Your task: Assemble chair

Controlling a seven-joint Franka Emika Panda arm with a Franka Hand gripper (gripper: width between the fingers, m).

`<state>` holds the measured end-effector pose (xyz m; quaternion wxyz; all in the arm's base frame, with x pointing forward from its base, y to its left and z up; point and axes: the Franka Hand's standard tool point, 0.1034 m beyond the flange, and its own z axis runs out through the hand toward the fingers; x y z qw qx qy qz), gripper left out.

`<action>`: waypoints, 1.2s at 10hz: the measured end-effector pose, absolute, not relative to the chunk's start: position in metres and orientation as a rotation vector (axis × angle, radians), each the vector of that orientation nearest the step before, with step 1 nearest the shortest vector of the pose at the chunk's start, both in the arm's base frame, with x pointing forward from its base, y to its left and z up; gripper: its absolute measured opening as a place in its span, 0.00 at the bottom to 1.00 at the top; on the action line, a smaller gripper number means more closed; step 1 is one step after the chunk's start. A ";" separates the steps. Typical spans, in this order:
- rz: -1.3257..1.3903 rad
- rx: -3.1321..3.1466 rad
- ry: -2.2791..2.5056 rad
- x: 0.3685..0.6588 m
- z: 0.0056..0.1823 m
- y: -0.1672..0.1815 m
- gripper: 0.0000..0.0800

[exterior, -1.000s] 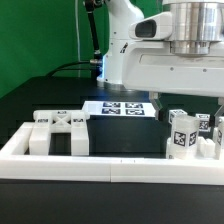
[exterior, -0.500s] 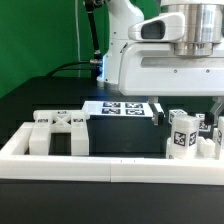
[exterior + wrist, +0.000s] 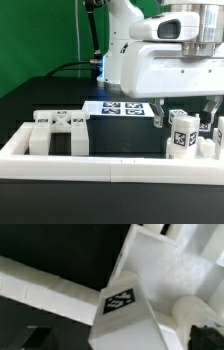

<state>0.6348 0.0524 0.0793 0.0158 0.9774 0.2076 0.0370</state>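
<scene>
Several white chair parts with black-and-white tags stand at the exterior view's right, inside the rail. The nearest is an upright tagged block (image 3: 181, 133), with more parts (image 3: 206, 125) behind it. My gripper (image 3: 187, 115) hangs right above them, open, with one dark finger (image 3: 157, 112) on each side of the tagged block and not touching it. In the wrist view the tagged part (image 3: 121, 301) fills the middle between my fingertips (image 3: 36, 335), and a rounded white part (image 3: 190, 311) lies beside it. More white chair parts (image 3: 55, 130) stand at the exterior view's left.
A long low white border rail (image 3: 100, 165) runs along the front and up the left side. The marker board (image 3: 118, 108) lies flat behind the middle, near the arm's base. The table top is black; a green backdrop stands behind.
My gripper has turned above the tagged parts at the exterior view's right; its fingers now reach beside the tagged block. The parts have not moved.
</scene>
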 end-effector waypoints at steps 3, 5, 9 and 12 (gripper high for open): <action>0.115 3.051 0.601 0.635 0.079 0.052 0.58; 0.117 3.069 0.515 0.635 0.079 0.052 0.36; 0.120 3.138 -0.130 0.634 0.079 0.052 0.36; 0.087 3.121 -0.385 0.630 0.079 0.056 0.36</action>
